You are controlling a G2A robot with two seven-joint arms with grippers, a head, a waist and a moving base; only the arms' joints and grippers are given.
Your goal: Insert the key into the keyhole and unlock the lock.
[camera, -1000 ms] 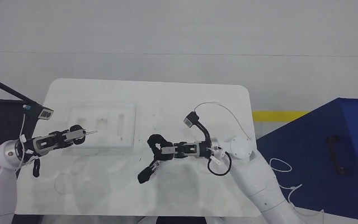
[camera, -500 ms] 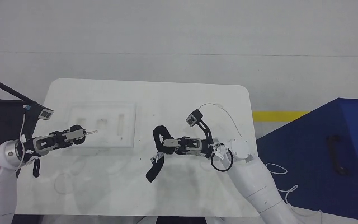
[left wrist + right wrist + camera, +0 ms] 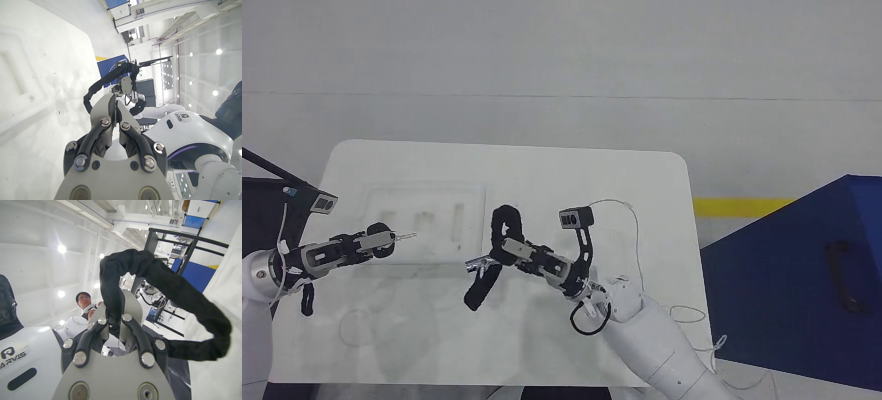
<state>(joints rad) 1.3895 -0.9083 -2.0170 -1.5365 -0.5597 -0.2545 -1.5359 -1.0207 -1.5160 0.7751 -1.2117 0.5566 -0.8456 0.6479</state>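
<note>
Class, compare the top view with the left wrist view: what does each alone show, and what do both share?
Top view only: the whole tray and the gap between key and lock. Left wrist view only: ceiling lights and the lock's silver barrel, far off. Both: the table, the left hand shut on the key, the right hand gripping the lock's black cable.

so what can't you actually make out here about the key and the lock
Keyhole: in the left wrist view the lock is far off and too small to show its slot. In the right wrist view the right hand and the black cable hide it.
Key teeth: the key sits edge-on inside the left hand. In the top view it is too small.
</note>
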